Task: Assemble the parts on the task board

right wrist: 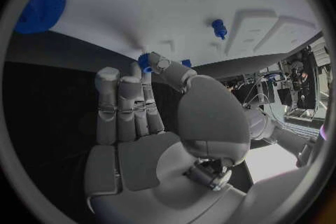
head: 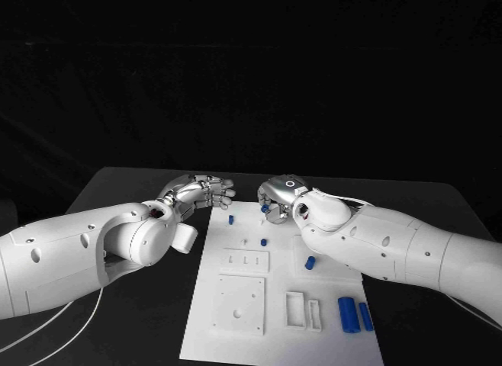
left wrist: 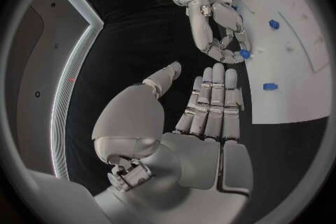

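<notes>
The white task board lies in the middle of the black table. My right hand hovers over its far end and pinches a small blue part between thumb and a fingertip; the same part shows at those fingertips in the left wrist view. My left hand hangs just off the board's far left corner, its fingers extended and close together, holding nothing. A blue peg stands in the board near the hands, and another is a little nearer.
A third blue piece lies mid-board on the right. Two longer blue cylinders lie side by side near the board's right front. White raised blocks sit on the board's front half. A ribbed blue disc rests on the board.
</notes>
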You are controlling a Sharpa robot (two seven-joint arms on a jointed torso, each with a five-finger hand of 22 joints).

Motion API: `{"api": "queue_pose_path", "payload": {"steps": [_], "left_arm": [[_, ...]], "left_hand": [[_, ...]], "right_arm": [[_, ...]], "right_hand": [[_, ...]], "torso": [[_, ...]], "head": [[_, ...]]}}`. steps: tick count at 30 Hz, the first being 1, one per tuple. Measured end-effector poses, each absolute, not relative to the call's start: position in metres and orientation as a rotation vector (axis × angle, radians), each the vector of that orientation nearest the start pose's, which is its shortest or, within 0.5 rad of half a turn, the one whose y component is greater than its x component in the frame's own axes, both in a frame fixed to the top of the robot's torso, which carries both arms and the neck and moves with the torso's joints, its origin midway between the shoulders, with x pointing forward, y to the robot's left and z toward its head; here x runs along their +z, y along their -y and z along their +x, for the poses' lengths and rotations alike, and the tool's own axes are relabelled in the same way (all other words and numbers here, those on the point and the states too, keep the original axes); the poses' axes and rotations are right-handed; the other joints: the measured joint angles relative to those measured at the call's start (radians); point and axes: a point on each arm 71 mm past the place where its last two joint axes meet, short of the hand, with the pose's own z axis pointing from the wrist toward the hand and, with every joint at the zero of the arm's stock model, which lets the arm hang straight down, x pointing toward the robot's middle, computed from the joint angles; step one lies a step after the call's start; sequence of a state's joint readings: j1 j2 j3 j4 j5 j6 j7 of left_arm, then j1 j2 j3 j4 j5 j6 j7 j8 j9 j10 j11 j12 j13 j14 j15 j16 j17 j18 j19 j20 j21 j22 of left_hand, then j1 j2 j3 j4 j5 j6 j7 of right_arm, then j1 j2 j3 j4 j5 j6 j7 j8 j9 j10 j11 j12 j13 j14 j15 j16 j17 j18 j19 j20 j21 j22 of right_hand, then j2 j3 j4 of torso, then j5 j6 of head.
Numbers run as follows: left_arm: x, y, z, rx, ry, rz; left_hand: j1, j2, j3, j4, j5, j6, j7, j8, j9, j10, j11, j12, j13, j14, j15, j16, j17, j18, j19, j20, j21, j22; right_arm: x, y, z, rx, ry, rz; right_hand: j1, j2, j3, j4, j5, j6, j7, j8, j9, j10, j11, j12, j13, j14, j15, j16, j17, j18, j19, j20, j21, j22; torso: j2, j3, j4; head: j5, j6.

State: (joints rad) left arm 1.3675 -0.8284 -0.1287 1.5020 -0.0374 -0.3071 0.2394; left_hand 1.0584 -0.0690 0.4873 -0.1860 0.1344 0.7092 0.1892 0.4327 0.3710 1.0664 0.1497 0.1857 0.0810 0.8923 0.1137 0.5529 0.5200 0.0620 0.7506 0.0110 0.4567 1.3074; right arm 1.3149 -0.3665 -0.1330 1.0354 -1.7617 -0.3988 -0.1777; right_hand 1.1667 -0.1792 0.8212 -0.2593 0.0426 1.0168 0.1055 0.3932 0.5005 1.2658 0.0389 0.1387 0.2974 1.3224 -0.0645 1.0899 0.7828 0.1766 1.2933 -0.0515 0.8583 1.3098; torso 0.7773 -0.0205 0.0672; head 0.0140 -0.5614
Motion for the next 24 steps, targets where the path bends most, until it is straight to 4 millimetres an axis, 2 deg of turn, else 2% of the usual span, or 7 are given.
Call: {"api": "queue_pose_path", "payload": {"steps": [19,21,23,24], "left_arm": [[-0.1383,-0.2083,0.5099,-1.443,-1.537,-1.031],[-0.138,-0.208,0.5099,-1.443,-1.537,-1.031],[-0.1376,-0.2077,0.51,-1.444,-1.537,-1.03],[-0.1374,-0.2077,0.5101,-1.444,-1.537,-1.029]], "left_hand": [[0.0,0.0,0.0,0.0,0.0,0.0,0.0,0.0,0.001,0.0,0.0,0.0,-0.001,0.0,0.0,0.0,0.001,-0.003,0.0,0.0,0.0,0.001],[0.0,0.0,0.0,0.0,0.0,0.0,0.0,0.0,0.002,0.0,0.0,0.0,-0.001,0.0,0.0,0.0,0.001,-0.003,0.0,0.0,0.0,0.001],[0.0,0.0,0.0,0.0,0.0,0.0,0.0,0.0,0.002,0.0,0.0,0.0,-0.001,0.0,0.0,0.0,0.001,-0.003,0.0,0.0,0.0,0.001],[0.0,0.0,0.0,0.0,0.0,0.0,0.0,0.0,0.002,0.0,0.0,0.0,-0.001,0.0,0.0,0.0,0.001,-0.004,0.0,0.0,0.0,0.001]], "right_arm": [[-0.1644,0.0839,0.565,0.393,-1.418,-0.459],[-0.1647,0.0843,0.5655,0.393,-1.423,-0.454],[-0.1651,0.0853,0.5663,0.393,-1.43,-0.447],[-0.1654,0.0858,0.5667,0.393,-1.433,-0.443]], "right_hand": [[0.0,0.0,0.01,0.004,0.004,0.001,0.004,0.0,0.001,0.0,0.0,-0.004,0.008,-0.001,-0.002,0.0,-0.005,0.0,0.002,-0.002,0.0,0.0],[-0.001,-0.001,0.013,0.007,0.004,-0.001,0.005,-0.008,0.002,0.0,0.0,-0.013,0.008,-0.003,0.0,0.0,-0.008,0.0,0.002,-0.002,0.0,0.0],[-0.011,-0.011,0.018,0.012,0.004,-0.013,0.016,-0.02,0.002,-0.001,0.001,-0.025,0.011,-0.008,0.003,0.0,-0.012,0.0,0.002,-0.002,0.0,0.0],[-0.017,-0.017,0.018,0.016,0.004,-0.024,0.018,-0.027,0.002,-0.008,0.008,-0.033,0.013,-0.011,0.006,0.0,-0.014,0.0,0.002,-0.002,0.0,0.0]], "torso": [[0.002,0.0,0.0003],[0.002,0.0,0.0003],[0.002,0.0,0.0003],[0.002,0.0001,0.0003]], "head": [[0.0,-0.001],[0.0,-0.001],[0.0,-0.002],[0.0,-0.002]]}}
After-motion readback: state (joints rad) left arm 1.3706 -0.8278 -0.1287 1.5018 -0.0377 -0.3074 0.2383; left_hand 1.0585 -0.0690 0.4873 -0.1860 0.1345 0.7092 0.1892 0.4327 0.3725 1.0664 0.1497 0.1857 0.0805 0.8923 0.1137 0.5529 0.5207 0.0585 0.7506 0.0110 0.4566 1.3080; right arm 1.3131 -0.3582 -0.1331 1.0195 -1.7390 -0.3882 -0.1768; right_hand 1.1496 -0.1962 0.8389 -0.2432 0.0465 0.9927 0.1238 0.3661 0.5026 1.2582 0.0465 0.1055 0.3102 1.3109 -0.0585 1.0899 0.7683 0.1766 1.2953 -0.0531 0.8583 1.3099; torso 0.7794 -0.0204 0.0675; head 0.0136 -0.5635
